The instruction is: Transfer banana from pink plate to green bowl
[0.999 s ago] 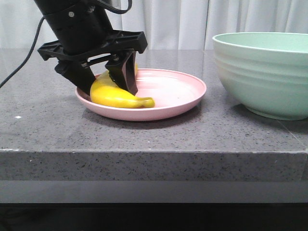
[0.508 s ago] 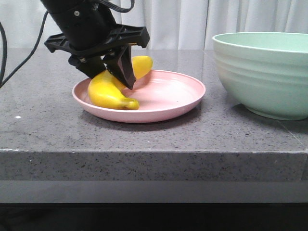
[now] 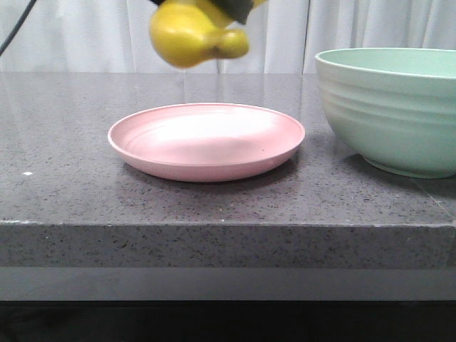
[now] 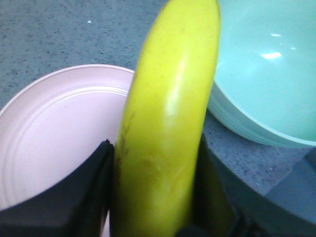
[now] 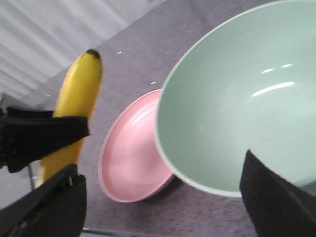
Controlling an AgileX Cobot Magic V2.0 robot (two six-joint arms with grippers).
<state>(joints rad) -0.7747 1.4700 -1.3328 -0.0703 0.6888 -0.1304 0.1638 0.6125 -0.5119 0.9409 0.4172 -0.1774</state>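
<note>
The yellow banana (image 3: pixel 196 32) hangs in the air above the pink plate (image 3: pixel 206 142), at the top of the front view. My left gripper (image 4: pixel 155 168) is shut on the banana (image 4: pixel 168 118), with a black finger (image 4: pixel 84 197) on each side; in the front view it is almost wholly out of frame. The plate is empty. The green bowl (image 3: pixel 392 107) stands to the right of the plate, also empty (image 5: pixel 237 108). My right gripper (image 5: pixel 163 207) is open and empty, high above the near edge of the bowl, and sees the banana (image 5: pixel 74 98) and plate (image 5: pixel 131 148).
The grey speckled counter (image 3: pixel 71 185) bears the plate and bowl, which stand a little apart. Its front edge runs across the front view. White curtains hang behind.
My left gripper has lifted the banana off the pink plate, up and slightly to the right. The plate is now bare. The bowl has not moved.
</note>
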